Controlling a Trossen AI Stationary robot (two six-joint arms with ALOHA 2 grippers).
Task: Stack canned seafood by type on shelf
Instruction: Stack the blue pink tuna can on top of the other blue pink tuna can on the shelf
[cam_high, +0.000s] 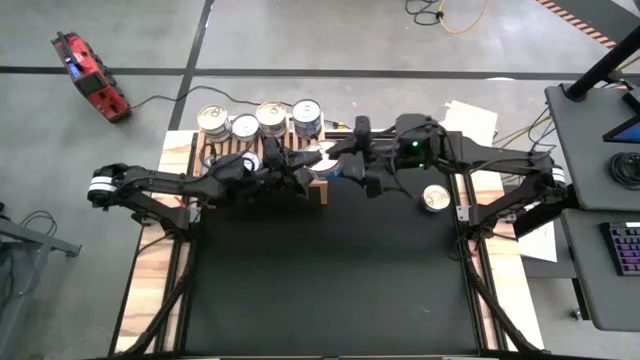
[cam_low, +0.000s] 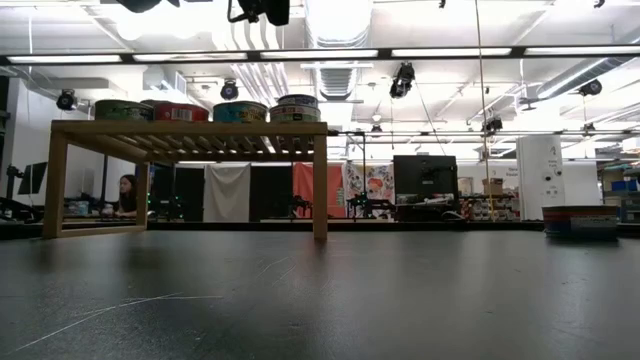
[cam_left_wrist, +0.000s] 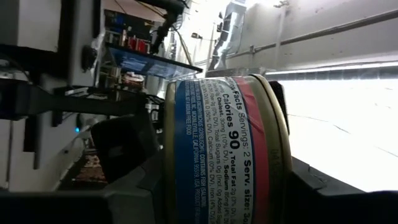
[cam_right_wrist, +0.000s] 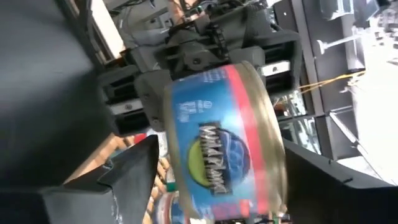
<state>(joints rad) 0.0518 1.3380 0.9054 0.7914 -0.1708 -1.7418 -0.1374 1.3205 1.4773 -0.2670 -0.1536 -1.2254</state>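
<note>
A black table (cam_high: 330, 280) was seen carrying the shelf (cam_low: 190, 135) at its far left part. Both arms were met over the shelf's right end. Four cans (cam_high: 258, 120) were lined along the shelf's back edge, one lone can (cam_high: 436, 198) was left on the table near the right arm. The left hand (cam_high: 300, 170) was closed on a blue-and-red can (cam_left_wrist: 224, 149), held roughly upright. The right hand (cam_high: 345, 168) was closing on that same can (cam_right_wrist: 217, 149), fingers either side.
</note>
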